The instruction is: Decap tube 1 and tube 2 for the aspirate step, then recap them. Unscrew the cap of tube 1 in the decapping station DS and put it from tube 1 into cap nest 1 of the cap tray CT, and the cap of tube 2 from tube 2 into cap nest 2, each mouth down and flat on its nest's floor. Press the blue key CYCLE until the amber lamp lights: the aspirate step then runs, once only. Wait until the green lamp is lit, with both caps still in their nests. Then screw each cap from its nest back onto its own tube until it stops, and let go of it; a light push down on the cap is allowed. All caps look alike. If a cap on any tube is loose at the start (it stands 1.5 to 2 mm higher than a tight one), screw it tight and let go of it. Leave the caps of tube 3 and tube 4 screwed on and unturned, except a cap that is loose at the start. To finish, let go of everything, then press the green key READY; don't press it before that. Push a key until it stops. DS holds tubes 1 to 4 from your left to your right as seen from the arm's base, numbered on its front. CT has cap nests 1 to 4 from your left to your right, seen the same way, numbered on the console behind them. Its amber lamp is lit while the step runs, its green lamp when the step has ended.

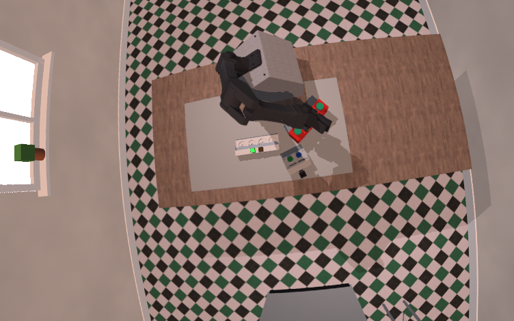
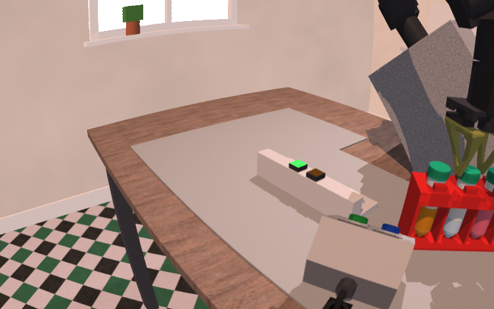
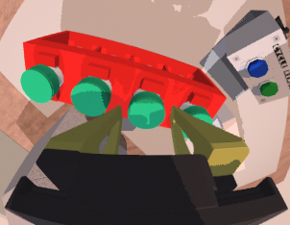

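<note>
The red decapping station [image 2: 467, 214] holds several tubes, each with a green cap on. It also shows in the wrist view [image 3: 124, 72]. My gripper [image 3: 146, 111] is open, with its olive fingers on either side of the third cap from the left [image 3: 147, 109] and not touching it. In the side view the gripper [image 2: 473, 168] hangs just above the middle caps. From above, the arm [image 1: 275, 109] hides the middle of the rack. The cap tray [image 1: 257, 145] shows its nests without caps. Its green lamp [image 2: 297, 165] is lit and its amber lamp [image 2: 315, 174] is dark.
The key box [image 2: 360, 249] stands in front of the rack, with a green key [image 2: 357, 218] and a blue key [image 2: 390, 228]. A grey block [image 1: 273, 63] carries the arm's base. A small black lever [image 2: 343, 291] sits at the key box's foot.
</note>
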Robot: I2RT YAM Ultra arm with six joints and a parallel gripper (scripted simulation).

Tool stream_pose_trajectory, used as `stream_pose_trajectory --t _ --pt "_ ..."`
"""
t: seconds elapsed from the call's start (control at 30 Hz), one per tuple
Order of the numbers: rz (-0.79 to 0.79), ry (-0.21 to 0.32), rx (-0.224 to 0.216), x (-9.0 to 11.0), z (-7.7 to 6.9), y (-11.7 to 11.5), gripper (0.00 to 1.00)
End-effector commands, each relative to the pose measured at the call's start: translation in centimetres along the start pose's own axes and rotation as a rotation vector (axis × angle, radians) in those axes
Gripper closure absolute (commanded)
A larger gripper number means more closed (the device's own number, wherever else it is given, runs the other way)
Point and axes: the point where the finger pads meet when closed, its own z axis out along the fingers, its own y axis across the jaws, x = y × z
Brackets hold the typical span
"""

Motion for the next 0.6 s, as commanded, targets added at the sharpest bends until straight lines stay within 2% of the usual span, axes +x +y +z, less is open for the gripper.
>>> stream_pose_trajectory --t 0.0,0.47,0.5,0.57 --pt "0.002 -0.014 0.006 -0.37 -0.26 -0.13 0.51" --pt "0.002 -0.014 0.006 -0.38 0.18 -0.14 0.51" --pt "0.002 -0.014 0.006 -0.38 0.18 -0.14 1.0" --pt "0.002 -0.014 0.006 -0.38 0.19 -0.14 1.0"
